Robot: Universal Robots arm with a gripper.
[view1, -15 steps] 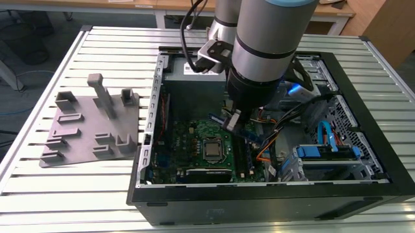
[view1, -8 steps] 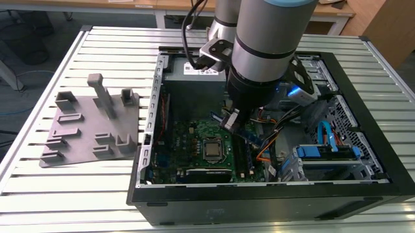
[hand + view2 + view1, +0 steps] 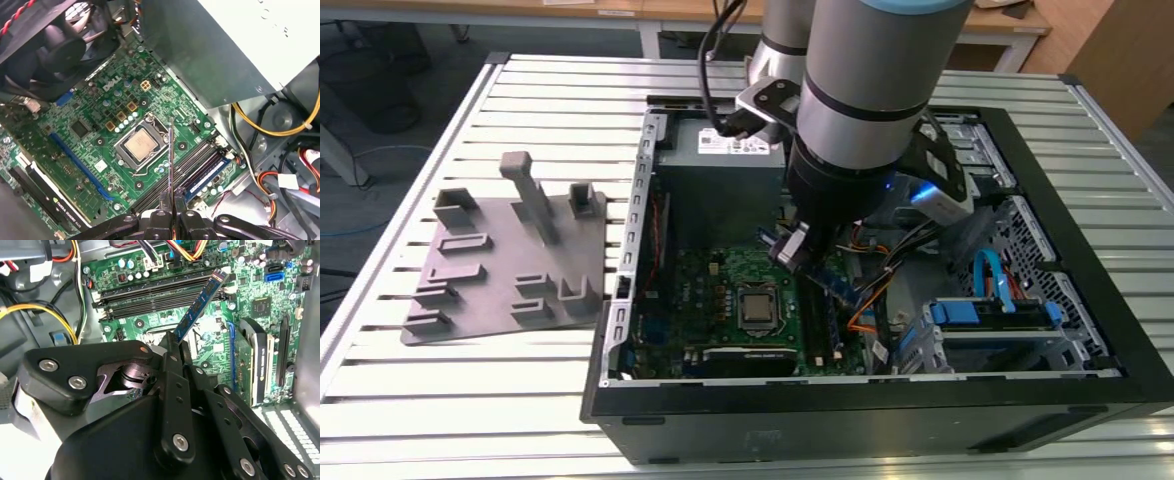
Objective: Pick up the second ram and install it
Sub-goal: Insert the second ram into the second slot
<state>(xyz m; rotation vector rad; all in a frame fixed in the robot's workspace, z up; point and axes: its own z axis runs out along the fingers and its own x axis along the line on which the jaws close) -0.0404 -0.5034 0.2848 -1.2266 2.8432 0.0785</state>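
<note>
My gripper (image 3: pixel 791 245) hangs inside the open computer case, shut on the second ram (image 3: pixel 831 283). The ram is a thin dark blue strip that slants down toward the green motherboard (image 3: pixel 727 275). In the second wrist view the ram (image 3: pixel 199 304) juts out from between the gripper (image 3: pixel 175 342) fingers, its far end over the black memory slots (image 3: pixel 155 296). In the first wrist view the ram (image 3: pixel 171 165) shows edge-on as a thin line, held by the gripper (image 3: pixel 172 214) above the slots (image 3: pixel 177 172). Another blue ram (image 3: pixel 209 174) sits seated in a slot beside it.
The processor socket (image 3: pixel 139 145) lies close to the slots. A graphics card (image 3: pixel 252 365) stands in the board. Yellow and orange cables (image 3: pixel 252 140) run near the power supply (image 3: pixel 720 150). A grey fixture tray (image 3: pixel 507 260) with upright posts lies on the slatted table at the exterior view's left.
</note>
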